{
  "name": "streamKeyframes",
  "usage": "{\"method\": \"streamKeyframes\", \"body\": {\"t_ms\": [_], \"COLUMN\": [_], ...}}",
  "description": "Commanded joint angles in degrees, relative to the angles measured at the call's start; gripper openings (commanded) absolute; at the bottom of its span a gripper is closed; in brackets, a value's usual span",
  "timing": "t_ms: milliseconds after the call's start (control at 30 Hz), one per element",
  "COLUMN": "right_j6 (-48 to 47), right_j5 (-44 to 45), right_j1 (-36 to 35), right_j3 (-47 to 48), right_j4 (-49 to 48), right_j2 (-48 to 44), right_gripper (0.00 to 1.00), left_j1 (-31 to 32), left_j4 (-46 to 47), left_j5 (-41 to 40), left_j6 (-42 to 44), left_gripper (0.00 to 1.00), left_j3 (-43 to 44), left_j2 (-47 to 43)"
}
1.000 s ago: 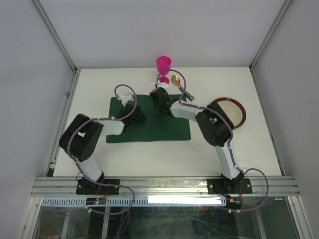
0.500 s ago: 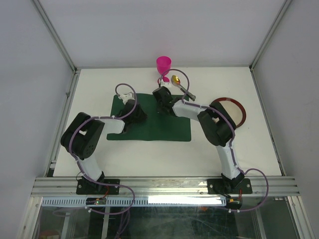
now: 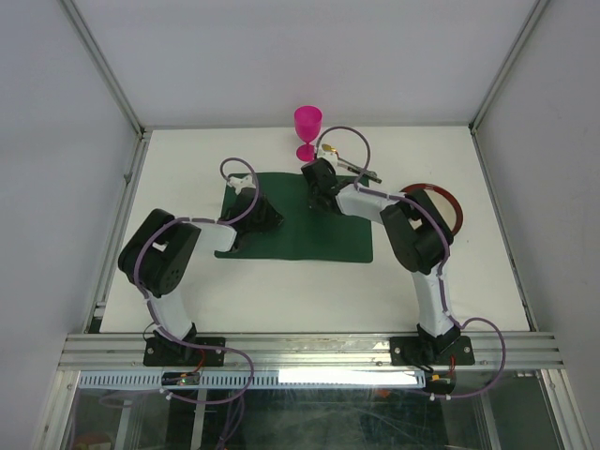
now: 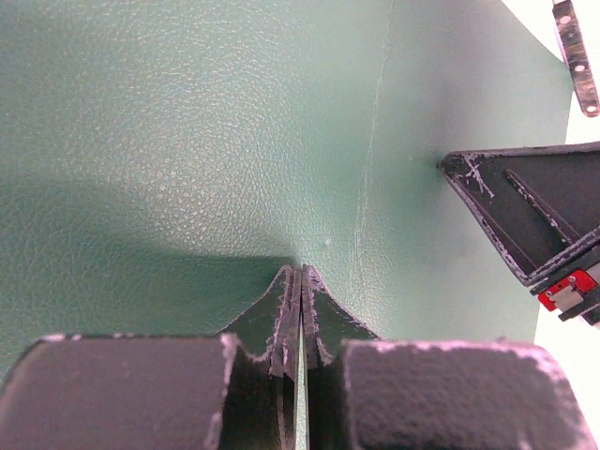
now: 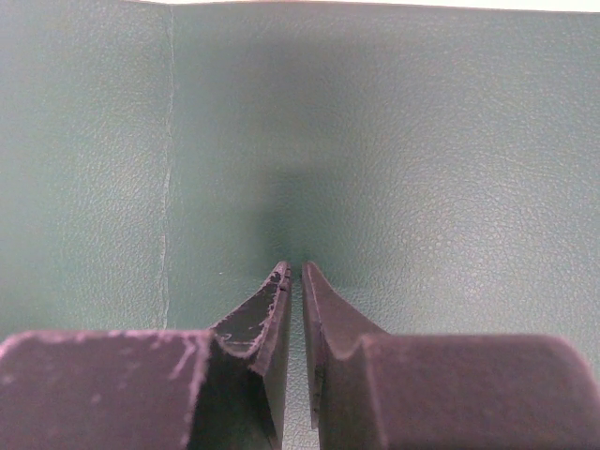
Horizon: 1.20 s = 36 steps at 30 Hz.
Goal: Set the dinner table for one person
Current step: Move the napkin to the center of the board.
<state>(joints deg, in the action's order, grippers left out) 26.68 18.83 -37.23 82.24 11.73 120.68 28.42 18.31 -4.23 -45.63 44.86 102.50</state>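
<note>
The dark green placemat lies flat on the white dinner table. My left gripper is shut, its tips down on the mat's left part; the left wrist view shows the tips together on the green surface. My right gripper stands on the mat's far right part. In the right wrist view its tips are shut to a thin slit, pressing on the mat. The right gripper's fingers also show in the left wrist view.
A pink goblet stands at the far edge, just beyond the mat. A gold spoon with a dark handle lies right of it. A red-rimmed plate sits on the right, partly under the right arm.
The placemat has slid to the right and slightly away, and both grippers moved that way with their tips on it. The goblet's foot is now uncovered.
</note>
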Motion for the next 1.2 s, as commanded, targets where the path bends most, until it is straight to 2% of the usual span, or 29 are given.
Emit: {"method": "streamKeyframes", "body": {"t_ms": [0,567,1167], "right_j6": [-3.3,-5.6,-5.7], "right_j5": [6.3,7.4,6.9], "right_j1": [3.0,4.7,5.0], "right_j3": [-3.2,-2.5,-3.2], "right_j4": [10.9,11.7,11.7], "right_j2": [1.6,1.2,0.1], "right_gripper": [0.13,0.13,0.13], "left_j1": [-0.2,-0.2,2.4], "left_j4": [2.6,6.5,12.2], "left_j5": [3.8,5.8,7.8], "left_j6": [-1.3,-3.3,-6.0], "left_gripper": [0.0,0.0,0.0], "left_j3": [-0.4,-1.9,-7.6], "left_j2": [2.0,2.9,1.8]}}
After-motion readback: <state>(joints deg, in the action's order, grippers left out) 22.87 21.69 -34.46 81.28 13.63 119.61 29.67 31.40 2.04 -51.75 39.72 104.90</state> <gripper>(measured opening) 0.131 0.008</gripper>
